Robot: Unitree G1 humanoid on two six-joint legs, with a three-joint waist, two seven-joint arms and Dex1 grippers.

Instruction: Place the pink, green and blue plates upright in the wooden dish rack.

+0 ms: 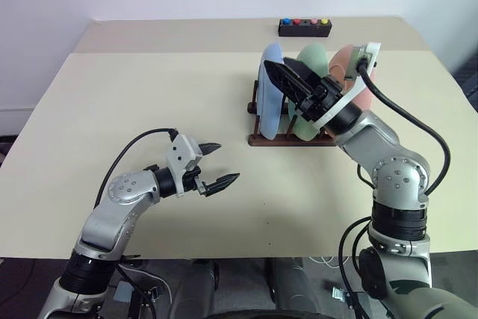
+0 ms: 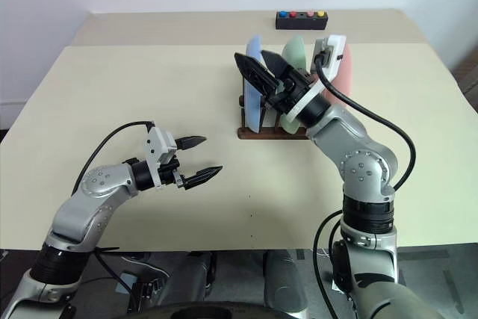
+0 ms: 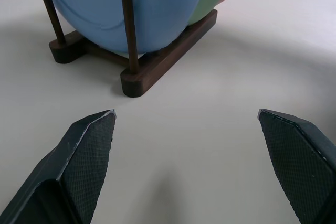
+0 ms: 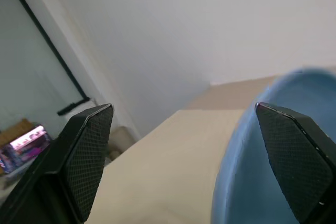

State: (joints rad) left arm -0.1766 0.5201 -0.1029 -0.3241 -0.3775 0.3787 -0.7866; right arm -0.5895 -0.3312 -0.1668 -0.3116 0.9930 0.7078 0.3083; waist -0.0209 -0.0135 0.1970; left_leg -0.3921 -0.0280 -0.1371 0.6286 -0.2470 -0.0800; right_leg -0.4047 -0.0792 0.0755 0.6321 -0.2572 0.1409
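While the right gripper (image 1: 278, 78) hangs with its two black fingers spread apart and clamped on nothing, the head views show the blue plate (image 1: 270, 95) just beside its fingertips, standing upright on edge at the left end of the wooden dish rack (image 1: 291, 140). Behind that gripper stand the green plate (image 1: 313, 61) and, farthest from it, the pink plate (image 1: 345, 61), all three round, matte and shallow. Well short of the rack, the left gripper (image 1: 217, 163) hovers low over the pale, smooth table (image 1: 149, 95), its fingers also wide apart and holding nothing. A small black box with coloured buttons (image 1: 305, 28) sits far beyond both.

From the left wrist view, the rack lies ahead of the spread, cross-hatched fingertips (image 3: 89, 145), apart from them: dark brown rails with thin round pegs (image 3: 127, 24), the blue plate's smooth curved face filling the slot, green and pink rims showing behind it.

From the right wrist view, the blue plate's raised rim (image 4: 236, 145) curves just beside one textured fingertip (image 4: 294, 156), not pinched between the two.
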